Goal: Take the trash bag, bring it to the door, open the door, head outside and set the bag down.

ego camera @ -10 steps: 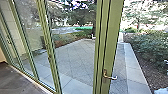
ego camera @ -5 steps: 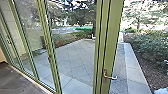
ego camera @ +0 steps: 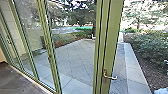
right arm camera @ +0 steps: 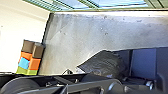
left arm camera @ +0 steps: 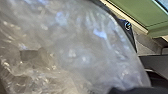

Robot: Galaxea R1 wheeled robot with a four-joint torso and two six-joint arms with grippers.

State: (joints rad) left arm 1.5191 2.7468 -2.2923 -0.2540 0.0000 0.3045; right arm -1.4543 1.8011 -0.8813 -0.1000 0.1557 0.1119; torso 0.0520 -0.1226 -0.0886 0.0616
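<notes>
Because the trash bag [left arm camera: 75, 50] shows large at my left wrist camera, I judge it rides that side, sparing the right arm for the lever handle [ego camera: 105, 75] on the green door frame [ego camera: 111, 45]. Either claw released or clenched: cannot tell. Count: one near handle, one coloured stack [right arm camera: 34, 61], one dark crumpled bundle [right arm camera: 105, 62], possibly the same bag.

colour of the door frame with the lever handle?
Green, a muted olive shade; the door frame shows best in the head view.
</notes>
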